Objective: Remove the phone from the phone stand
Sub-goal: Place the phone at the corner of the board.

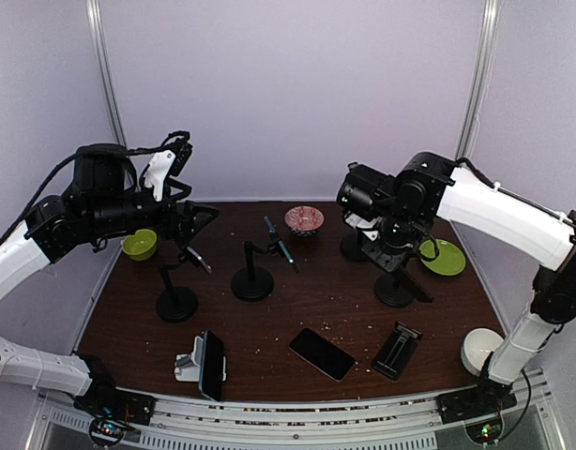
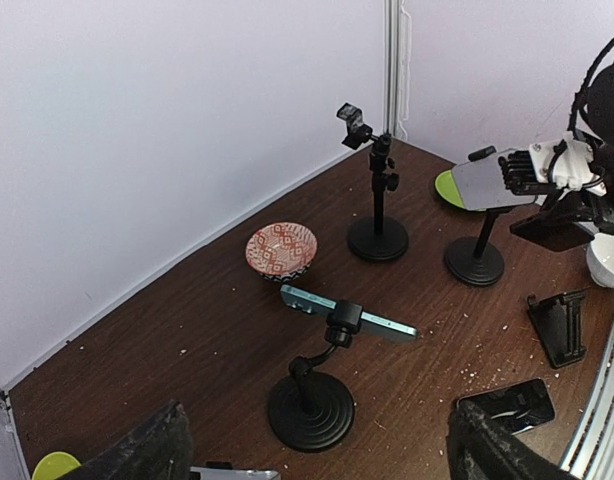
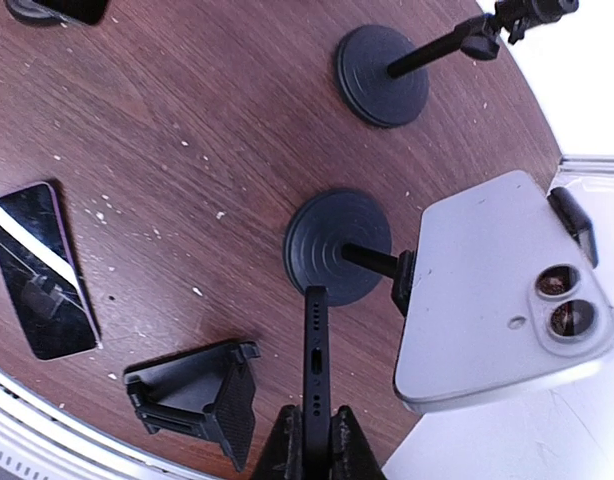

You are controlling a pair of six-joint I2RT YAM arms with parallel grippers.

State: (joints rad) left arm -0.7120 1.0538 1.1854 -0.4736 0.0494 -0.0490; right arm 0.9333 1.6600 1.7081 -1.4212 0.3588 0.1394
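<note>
White walls close in a dark wooden bench [image 1: 297, 314] littered with phones and stands. Over its right side, the right hand [image 3: 314, 445] is clamped on a dark phone [image 3: 316, 350], which it holds edge-on, thin side up, with the port end towards the wrist camera. That phone hangs just beside a round-base stand [image 3: 337, 245] whose clamp carries a grey phone [image 3: 492, 290]; the two phones are apart. A folding stand [image 3: 192, 400] sits on the bench close by, and another dark phone [image 3: 42, 270] lies flat beyond it. On the left, the left hand [image 1: 192, 225] hovers with its fingers [image 2: 147, 450] spread wide, gripping nothing, above a bent-neck stand holding a silver phone [image 2: 347, 312].
</note>
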